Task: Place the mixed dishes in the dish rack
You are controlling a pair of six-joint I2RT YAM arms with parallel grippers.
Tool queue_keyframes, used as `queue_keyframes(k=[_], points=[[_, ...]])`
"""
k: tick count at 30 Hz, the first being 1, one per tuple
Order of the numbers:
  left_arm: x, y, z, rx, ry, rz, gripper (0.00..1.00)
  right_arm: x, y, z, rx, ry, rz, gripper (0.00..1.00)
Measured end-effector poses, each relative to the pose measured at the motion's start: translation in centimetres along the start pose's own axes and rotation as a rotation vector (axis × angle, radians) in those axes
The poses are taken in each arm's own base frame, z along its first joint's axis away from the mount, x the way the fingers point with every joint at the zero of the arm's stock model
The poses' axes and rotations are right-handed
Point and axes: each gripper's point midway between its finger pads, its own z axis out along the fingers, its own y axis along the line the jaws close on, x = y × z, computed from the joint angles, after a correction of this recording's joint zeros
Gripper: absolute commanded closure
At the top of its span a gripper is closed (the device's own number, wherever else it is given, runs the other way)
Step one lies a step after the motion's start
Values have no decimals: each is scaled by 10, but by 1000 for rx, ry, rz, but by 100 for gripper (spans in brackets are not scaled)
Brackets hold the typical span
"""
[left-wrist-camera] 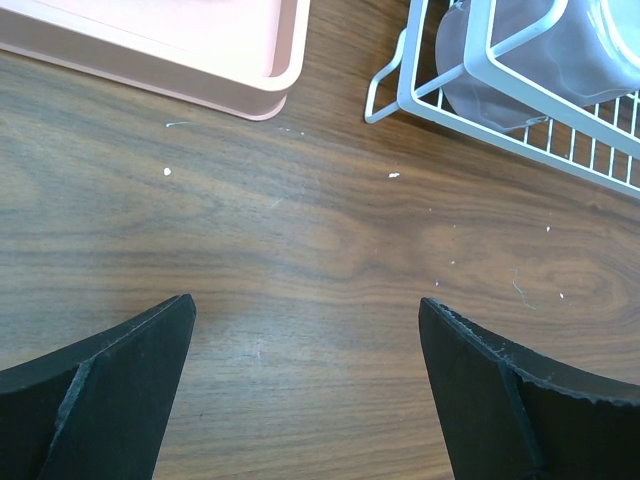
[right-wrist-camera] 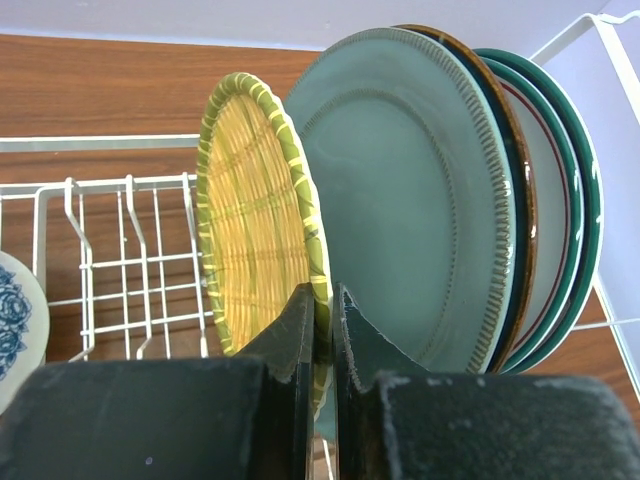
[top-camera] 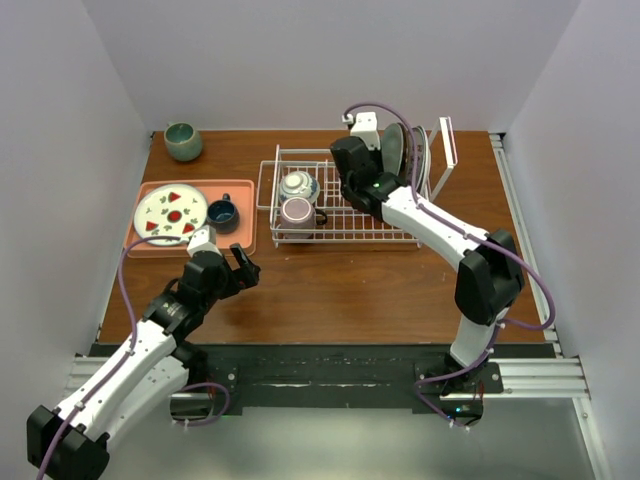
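The white wire dish rack (top-camera: 350, 228) stands at mid table. In its left half sit the blue-and-white bowl (top-camera: 298, 185) and the pinkish glass mug (top-camera: 297, 211). My right gripper (right-wrist-camera: 322, 300) is shut on the rim of the yellow plate (right-wrist-camera: 255, 210), which stands upright among the prongs. Right behind it stand the plain teal plate (right-wrist-camera: 410, 200) and the white plate with the teal rim (right-wrist-camera: 565, 200), also on edge. My left gripper (left-wrist-camera: 308, 320) hangs open over bare wood, in front of the rack's near left corner (left-wrist-camera: 400, 95), holding nothing.
A salmon-pink tray (top-camera: 240, 232) at the left carries a white plate with red fruit marks (top-camera: 171, 213) and a dark blue cup (top-camera: 222, 213). A grey-green cup (top-camera: 183, 141) stands at the back left. A dark brown-rimmed plate (right-wrist-camera: 520, 180) stands between the teal ones.
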Motion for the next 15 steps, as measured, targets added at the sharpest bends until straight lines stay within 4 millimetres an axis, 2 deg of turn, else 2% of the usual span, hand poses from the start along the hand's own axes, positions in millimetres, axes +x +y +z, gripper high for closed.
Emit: queue_keyframes(k=[9, 15], points=[[0, 1, 0, -3, -1, 0, 0, -1, -4, 4, 9, 4, 20, 100], [0, 1, 0, -3, -1, 0, 0, 2, 9, 14, 6, 15, 17, 100]])
